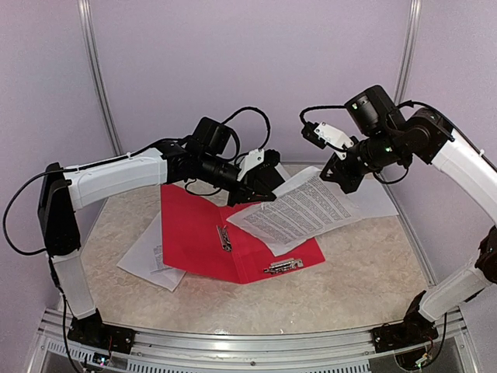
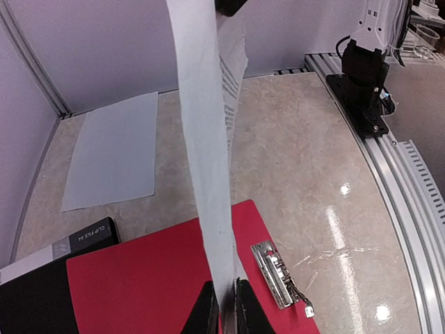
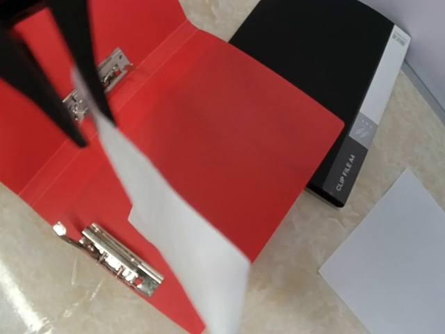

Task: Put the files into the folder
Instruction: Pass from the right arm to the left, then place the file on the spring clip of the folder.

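- Grip on the printed sheet is one-handed. The left gripper is pinched shut on one edge, and the right gripper is open near the opposite end.
- The sheet hangs from the left gripper over the right half of the open red folder, its far side reaching past the folder's edge.
- Step in hand, as I judge it: laying this sheet flat inside the folder.
- To do it well, bring the held edge down gently so the paper does not buckle.
- Square it to the panel first, clear of the metal clip, which could catch a corner.
- Let go only once the paper rests flat.
- Other files wait on the worktop: one sheet tucked under the folder's left side and a blank sheet beyond it.
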You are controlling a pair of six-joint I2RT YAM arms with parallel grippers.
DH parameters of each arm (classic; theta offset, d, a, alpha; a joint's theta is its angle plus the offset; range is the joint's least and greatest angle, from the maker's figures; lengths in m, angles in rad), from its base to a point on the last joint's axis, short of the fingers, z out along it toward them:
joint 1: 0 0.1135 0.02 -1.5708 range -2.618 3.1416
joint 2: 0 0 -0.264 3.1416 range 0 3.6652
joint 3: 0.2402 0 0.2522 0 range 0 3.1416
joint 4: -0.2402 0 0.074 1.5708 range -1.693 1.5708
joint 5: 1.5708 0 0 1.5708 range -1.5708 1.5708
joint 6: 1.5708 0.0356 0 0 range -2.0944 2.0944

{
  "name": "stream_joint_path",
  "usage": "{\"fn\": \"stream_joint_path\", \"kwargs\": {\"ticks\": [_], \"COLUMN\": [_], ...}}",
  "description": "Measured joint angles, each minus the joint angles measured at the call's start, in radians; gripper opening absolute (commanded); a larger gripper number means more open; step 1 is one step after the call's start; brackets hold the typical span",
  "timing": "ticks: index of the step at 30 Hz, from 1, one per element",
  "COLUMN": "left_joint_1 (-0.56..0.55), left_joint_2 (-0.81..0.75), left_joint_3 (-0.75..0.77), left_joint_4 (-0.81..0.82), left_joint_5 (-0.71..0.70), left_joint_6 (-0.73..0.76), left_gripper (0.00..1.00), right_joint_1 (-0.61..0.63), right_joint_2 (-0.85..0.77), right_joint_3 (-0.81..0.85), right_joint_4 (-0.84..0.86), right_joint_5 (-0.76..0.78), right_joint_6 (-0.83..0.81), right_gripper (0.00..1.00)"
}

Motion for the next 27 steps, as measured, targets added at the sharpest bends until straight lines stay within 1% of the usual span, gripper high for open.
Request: {"fn": "stream_joint_path", "kwargs": {"ticks": [3, 8, 9, 10, 12, 14, 15, 16, 18, 23, 27], "left_joint_1": [-0.004, -0.008, -0.009, -0.010, -0.011, -0.009, -0.008, -0.005, 0.000, 0.010, 0.022], "left_joint_2": [0.010, 0.023, 0.023, 0.023, 0.023, 0.020, 0.017, 0.015, 0.014, 0.013, 0.008], "left_joint_3": [0.001, 0.001, 0.001, 0.001, 0.000, -0.008, -0.015, -0.019, -0.023, -0.038, -0.114], "left_joint_4": [-0.002, -0.006, -0.005, -0.003, 0.011, 0.037, 0.051, 0.061, 0.085, 0.161, 0.251], "left_joint_5": [-0.006, -0.016, -0.019, -0.024, -0.038, -0.060, -0.077, -0.090, -0.131, -0.217, -0.262], "left_joint_6": [0.000, -0.008, -0.015, -0.024, -0.055, -0.101, -0.133, -0.161, -0.238, -0.472, -0.695], "left_gripper": [0.00, 0.00, 0.00, 0.00, 0.00, 0.00, 0.00, 0.00, 0.00, 0.00, 0.00], "right_joint_1": [0.000, 0.000, 0.000, 0.000, 0.000, 0.000, 0.000, 0.000, -0.002, -0.013, -0.028], "right_joint_2": [-0.001, -0.001, -0.001, -0.001, -0.001, -0.001, -0.001, -0.001, -0.001, -0.001, -0.001], "right_joint_3": [-0.006, -0.012, -0.012, -0.012, -0.011, -0.010, -0.008, -0.005, 0.004, 0.027, 0.028], "right_joint_4": [0.003, 0.008, 0.008, 0.009, 0.015, 0.020, 0.023, 0.024, 0.027, 0.051, 0.063], "right_joint_5": [0.000, 0.002, 0.006, 0.009, 0.026, 0.041, 0.049, 0.059, 0.080, 0.116, 0.130], "right_joint_6": [0.000, 0.003, 0.005, 0.007, 0.014, 0.029, 0.039, 0.046, 0.058, 0.083, 0.095], "right_gripper": [0.00, 0.00, 0.02, 0.10, 0.31, 0.61, 0.69, 0.74, 0.78, 0.79, 0.79]}}
